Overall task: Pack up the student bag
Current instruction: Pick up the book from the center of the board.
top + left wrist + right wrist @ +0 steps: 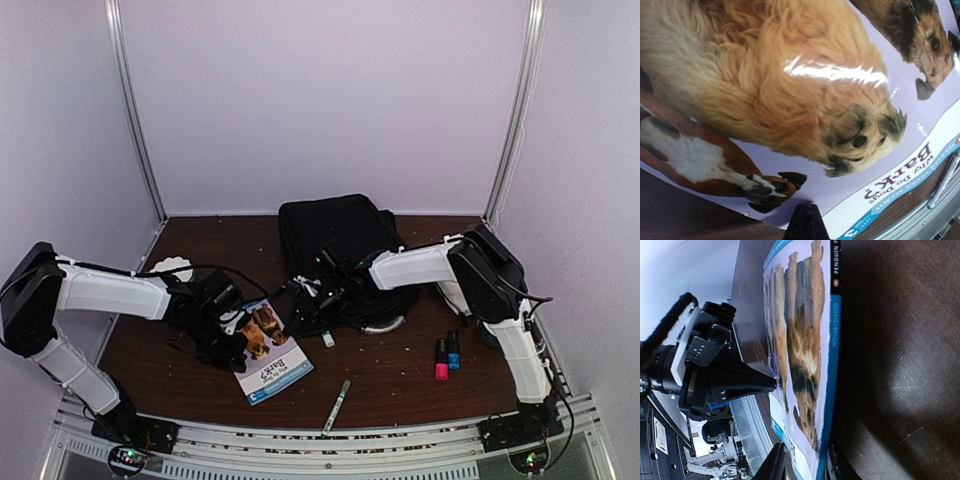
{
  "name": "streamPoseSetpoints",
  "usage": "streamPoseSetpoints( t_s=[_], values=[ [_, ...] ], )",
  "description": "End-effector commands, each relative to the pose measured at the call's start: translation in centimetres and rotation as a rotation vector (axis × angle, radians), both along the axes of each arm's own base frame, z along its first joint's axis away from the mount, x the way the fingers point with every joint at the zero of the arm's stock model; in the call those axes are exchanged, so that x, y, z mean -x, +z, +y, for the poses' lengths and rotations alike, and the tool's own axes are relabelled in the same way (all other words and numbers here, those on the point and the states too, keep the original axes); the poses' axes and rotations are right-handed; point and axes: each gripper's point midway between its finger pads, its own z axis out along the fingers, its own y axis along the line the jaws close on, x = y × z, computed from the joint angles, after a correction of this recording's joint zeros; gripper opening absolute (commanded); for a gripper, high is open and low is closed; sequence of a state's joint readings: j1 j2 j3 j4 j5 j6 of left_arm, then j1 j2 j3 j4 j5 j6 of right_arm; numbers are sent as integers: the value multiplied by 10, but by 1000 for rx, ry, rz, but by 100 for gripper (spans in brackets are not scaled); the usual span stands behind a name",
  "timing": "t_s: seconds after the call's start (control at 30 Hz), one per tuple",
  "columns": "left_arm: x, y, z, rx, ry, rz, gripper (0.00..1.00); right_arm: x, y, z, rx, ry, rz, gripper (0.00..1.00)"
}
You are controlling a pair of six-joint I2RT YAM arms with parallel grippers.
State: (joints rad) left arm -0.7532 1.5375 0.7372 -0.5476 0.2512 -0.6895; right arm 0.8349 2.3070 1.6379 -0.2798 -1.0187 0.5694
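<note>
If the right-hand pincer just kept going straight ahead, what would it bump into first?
Most likely the dog book, whose near edge appears to lie between the fingers of the right pincer; the left pincer is further along.

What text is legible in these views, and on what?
"Why Do Dogs Bark?": book cover, upside down in the left wrist view.
"PENGUIN YOUNG READERS": cover banner, partly cut off.
"LEVEL 3": cover corner.
"PENGUIN Y": book spine, cut off; blue spine print reads "HOLUB/DIVITO".
Markers, pen: nothing readable.

The left arm and right arm have white shells and black joints. Black cables trail along them.
</note>
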Motion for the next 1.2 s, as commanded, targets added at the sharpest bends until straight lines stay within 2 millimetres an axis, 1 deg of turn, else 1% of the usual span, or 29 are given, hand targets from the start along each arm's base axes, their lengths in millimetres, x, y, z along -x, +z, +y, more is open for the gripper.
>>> streamPoseSetpoints(
  t_s=[0.0, 0.1, 0.17, 0.2, 0.27, 0.37, 0.4, 0.43, 0.63, 0.73, 0.83, 0.93, 1.03, 1.1, 1.17],
  values=[
    [16, -48, 31, -140, 36, 42, 0, 26, 71, 29, -244, 105, -19, 26],
    [16, -48, 32, -139, 44, 34, 0, 25, 69, 31, -261, 102, -9, 28],
    [16, -48, 32, -137, 48, 31, 0, 22, 59, 31, -223, 101, -20, 31],
    [15, -48, 32, -135, 51, 28, 0, 22, 57, 33, -220, 107, -26, 31],
    [16, -48, 33, -135, 57, 26, 0, 22, 57, 36, -222, 118, -30, 29],
    [14, -47, 33, -132, 69, 15, 0, 16, 39, 30, -96, 113, -129, 28],
    [14, -47, 34, -134, 70, 13, 0, 10, 36, 28, -52, 101, -180, 28],
    [13, -46, 34, -132, 72, 8, 0, 9, 34, 25, -34, 98, -194, 28],
    [11, -44, 35, -137, 82, -8, 0, 4, 31, 22, 2, 81, -221, 26],
    [7, -40, 36, -137, 94, -31, 0, 5, 20, 21, 50, 89, -235, 26],
    [6, -39, 37, -140, 100, -38, 0, 13, 19, 28, 27, 119, -215, 29],
    [7, -42, 38, -146, 103, -38, 0, 26, 33, 44, -116, 160, -103, 30],
    [6, -41, 39, -144, 108, -48, 0, 23, 27, 45, -103, 154, -110, 33],
    [5, -39, 40, -144, 111, -58, 0, 19, 21, 43, -63, 148, -139, 25],
    [4, -37, 41, -148, 116, -66, 0, 16, 20, 42, -51, 139, -157, 19]
  ],
)
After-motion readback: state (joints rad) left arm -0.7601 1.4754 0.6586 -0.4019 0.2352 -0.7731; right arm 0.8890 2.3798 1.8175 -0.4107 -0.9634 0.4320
